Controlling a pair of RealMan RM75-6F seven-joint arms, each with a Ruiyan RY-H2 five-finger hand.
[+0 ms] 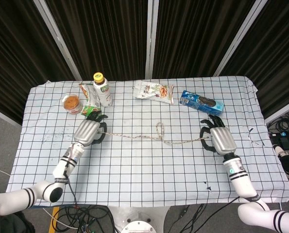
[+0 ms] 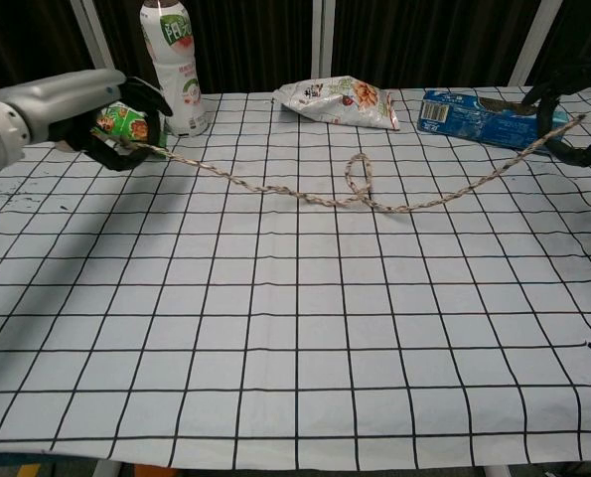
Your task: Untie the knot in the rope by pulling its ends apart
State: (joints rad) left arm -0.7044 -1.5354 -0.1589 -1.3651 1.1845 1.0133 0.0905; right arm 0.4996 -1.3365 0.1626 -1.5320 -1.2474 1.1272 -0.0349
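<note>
Chest view: rope [image 2: 275,189] strung left to right across mid-frame, small loop [image 2: 359,171] near centre, not yet undone. Left hand [image 2: 96,104] clutching upper-left end; right hand [image 2: 573,124], frame's edge, probably pinching the other.

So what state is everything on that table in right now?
rope: stretched out, one small loop left mid-length
left hand: fingers holding one rope end
right hand: fingers holding the other end
bottle: upright, capped
jar: upright
cookie pack: lying flat
</note>
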